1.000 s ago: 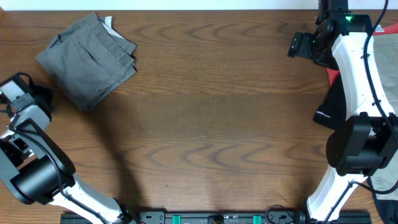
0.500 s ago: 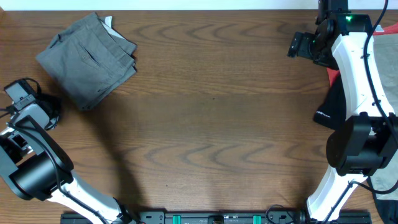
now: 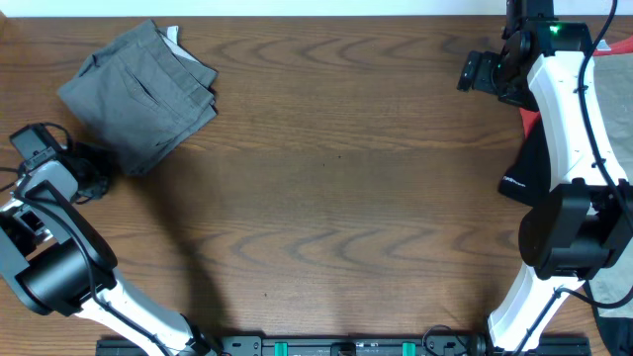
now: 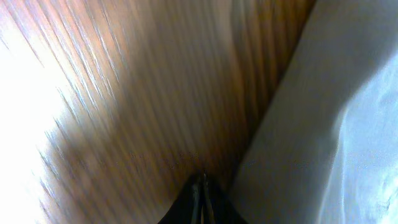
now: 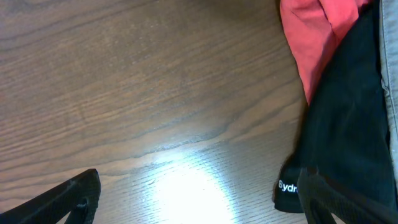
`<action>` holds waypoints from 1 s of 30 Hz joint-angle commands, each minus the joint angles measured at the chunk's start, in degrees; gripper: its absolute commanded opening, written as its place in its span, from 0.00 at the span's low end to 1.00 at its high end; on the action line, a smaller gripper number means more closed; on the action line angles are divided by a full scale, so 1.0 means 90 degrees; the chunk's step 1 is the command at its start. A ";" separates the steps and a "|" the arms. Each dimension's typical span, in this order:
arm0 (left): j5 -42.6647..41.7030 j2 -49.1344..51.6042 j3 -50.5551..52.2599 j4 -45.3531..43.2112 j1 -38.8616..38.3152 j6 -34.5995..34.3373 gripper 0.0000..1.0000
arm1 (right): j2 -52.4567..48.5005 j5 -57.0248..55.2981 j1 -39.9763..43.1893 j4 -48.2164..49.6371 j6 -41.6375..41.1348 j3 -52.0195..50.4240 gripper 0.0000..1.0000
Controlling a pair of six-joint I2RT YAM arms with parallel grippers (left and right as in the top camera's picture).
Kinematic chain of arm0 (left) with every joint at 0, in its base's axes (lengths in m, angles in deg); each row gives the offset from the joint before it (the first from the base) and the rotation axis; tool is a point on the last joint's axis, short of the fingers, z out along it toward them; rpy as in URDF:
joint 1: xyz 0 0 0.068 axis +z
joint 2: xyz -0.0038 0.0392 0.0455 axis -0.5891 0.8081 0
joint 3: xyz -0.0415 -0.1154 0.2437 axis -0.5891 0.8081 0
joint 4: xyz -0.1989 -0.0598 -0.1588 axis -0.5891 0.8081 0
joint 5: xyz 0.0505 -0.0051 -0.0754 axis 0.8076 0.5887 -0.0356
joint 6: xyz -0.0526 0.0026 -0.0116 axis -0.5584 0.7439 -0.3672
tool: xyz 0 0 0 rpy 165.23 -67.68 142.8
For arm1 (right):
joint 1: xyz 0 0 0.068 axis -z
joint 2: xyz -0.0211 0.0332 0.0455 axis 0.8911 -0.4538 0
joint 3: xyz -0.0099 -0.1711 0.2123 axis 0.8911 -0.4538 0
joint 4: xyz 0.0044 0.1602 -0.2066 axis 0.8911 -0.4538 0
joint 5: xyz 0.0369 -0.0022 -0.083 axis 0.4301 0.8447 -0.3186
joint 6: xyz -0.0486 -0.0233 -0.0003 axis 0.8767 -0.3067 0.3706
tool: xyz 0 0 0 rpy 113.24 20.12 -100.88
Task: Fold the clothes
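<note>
Both arms have white links [image 3: 566, 109], black joints [image 3: 559, 237] and black cables [image 3: 596, 129]; a green light [image 3: 555, 30] glows behind the right tool [image 3: 473, 71].

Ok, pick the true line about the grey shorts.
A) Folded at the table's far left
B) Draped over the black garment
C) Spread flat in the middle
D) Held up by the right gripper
A: the shorts lie folded at the far left of the table, while the right gripper is open and empty on the other side.
</note>
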 commanded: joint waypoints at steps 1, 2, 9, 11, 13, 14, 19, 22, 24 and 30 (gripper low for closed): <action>-0.0010 0.0525 0.0420 0.0755 -0.0119 0.0041 0.06 | 0.0017 0.0002 0.0041 -0.0005 -0.0090 -0.0029 0.99; -0.0027 0.0525 0.0420 0.0874 -0.0146 0.0041 0.06 | 0.0017 0.0002 0.0041 -0.0005 -0.0090 -0.0029 0.99; -0.0313 0.0525 0.0420 0.0478 -0.0602 0.0034 0.06 | 0.0017 0.0002 0.0041 -0.0005 -0.0090 -0.0029 0.99; -0.0311 0.0527 0.0420 0.0204 -0.0809 -0.0015 0.06 | 0.0017 0.0000 0.0041 -0.0005 -0.0090 -0.0029 0.99; -0.0304 0.0527 0.0420 -0.0102 -0.1044 -0.0160 0.06 | 0.0017 0.0002 0.0041 -0.0005 -0.0090 -0.0029 0.99; -0.0267 0.0527 0.0420 -0.0240 -0.1151 -0.0253 0.06 | 0.0017 0.0002 0.0041 -0.0005 -0.0090 -0.0029 0.99; 0.0542 0.0527 0.0420 -0.1037 -0.1749 -0.0699 0.06 | 0.0017 0.0000 0.0041 -0.0005 -0.0090 -0.0029 0.99; 0.0998 0.0527 0.0420 -0.1600 -0.2038 -0.0695 0.06 | 0.0017 0.0002 0.0041 -0.0005 -0.0090 -0.0029 0.99; 0.1260 0.0527 0.0420 -0.1972 -0.2181 -0.0695 0.07 | 0.0017 0.0002 0.0041 -0.0005 -0.0090 -0.0029 0.99; 0.1396 0.0563 0.0420 -0.2975 -0.2327 -0.0699 0.07 | 0.0017 0.0002 0.0041 -0.0005 -0.0090 -0.0029 0.99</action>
